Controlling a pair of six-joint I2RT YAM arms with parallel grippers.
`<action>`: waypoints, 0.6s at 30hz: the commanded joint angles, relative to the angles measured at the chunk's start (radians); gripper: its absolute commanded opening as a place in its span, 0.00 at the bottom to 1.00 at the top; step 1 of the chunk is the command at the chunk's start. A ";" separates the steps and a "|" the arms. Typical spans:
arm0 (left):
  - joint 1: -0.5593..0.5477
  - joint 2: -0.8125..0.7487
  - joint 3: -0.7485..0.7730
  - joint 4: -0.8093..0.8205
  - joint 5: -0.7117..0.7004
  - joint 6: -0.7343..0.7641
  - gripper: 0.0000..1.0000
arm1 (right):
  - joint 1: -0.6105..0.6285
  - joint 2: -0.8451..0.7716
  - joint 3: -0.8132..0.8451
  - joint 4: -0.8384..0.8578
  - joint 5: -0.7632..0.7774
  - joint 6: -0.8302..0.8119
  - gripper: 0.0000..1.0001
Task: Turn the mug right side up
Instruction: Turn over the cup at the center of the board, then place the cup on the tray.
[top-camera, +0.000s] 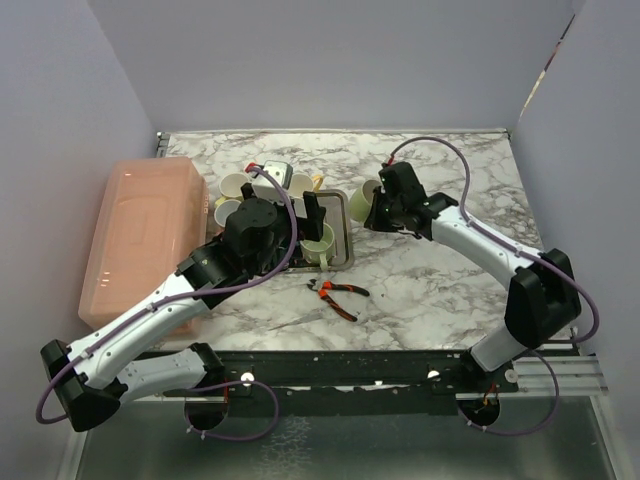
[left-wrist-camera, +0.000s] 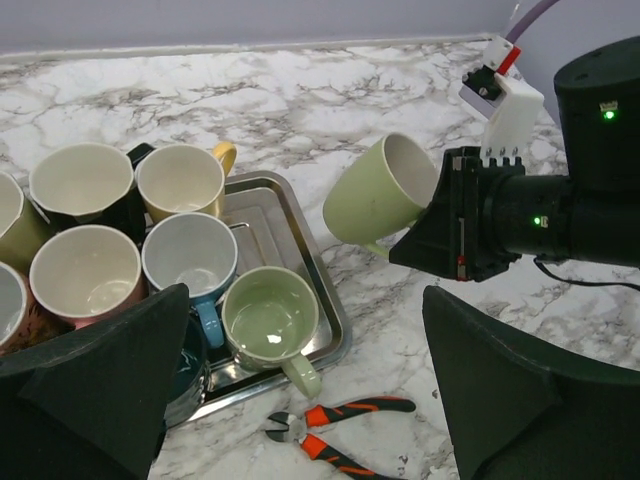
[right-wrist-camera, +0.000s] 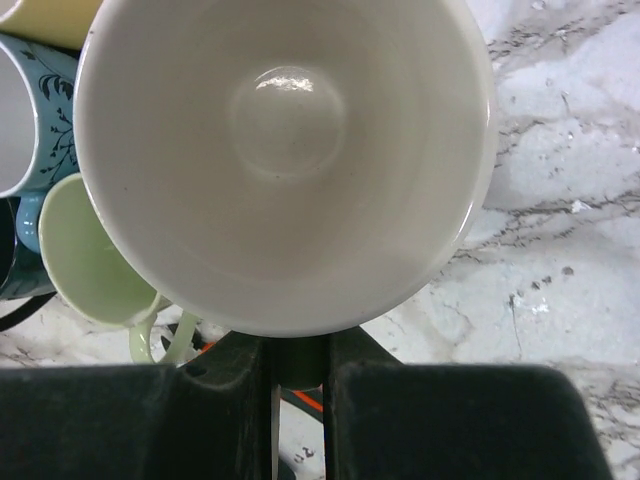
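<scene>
A pale green mug (top-camera: 360, 203) (left-wrist-camera: 385, 190) hangs tilted on its side just right of the metal tray (top-camera: 345, 252), mouth facing the right wrist camera. Its white inside (right-wrist-camera: 285, 150) fills that view. My right gripper (top-camera: 380, 210) (left-wrist-camera: 455, 225) (right-wrist-camera: 297, 362) is shut on the mug's handle, which shows green between the fingers. My left gripper (top-camera: 290, 225) (left-wrist-camera: 305, 300) stands wide open above the tray's near right corner, over an upright green mug (left-wrist-camera: 270, 320), holding nothing.
The tray (left-wrist-camera: 325, 290) holds several upright mugs in cream, yellow, blue, pink and green. Orange-handled pliers (top-camera: 338, 295) (left-wrist-camera: 335, 425) lie on the marble in front of the tray. A pink lidded box (top-camera: 140, 235) sits at the left.
</scene>
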 joint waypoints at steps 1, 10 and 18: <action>-0.001 -0.005 -0.023 -0.041 -0.035 -0.007 0.99 | 0.007 0.074 0.086 0.069 -0.041 -0.027 0.01; 0.000 0.026 -0.004 -0.084 -0.068 -0.005 0.99 | 0.054 0.281 0.263 0.055 -0.023 -0.070 0.01; 0.000 0.028 -0.004 -0.099 -0.066 -0.007 0.99 | 0.086 0.426 0.405 -0.019 0.017 -0.135 0.01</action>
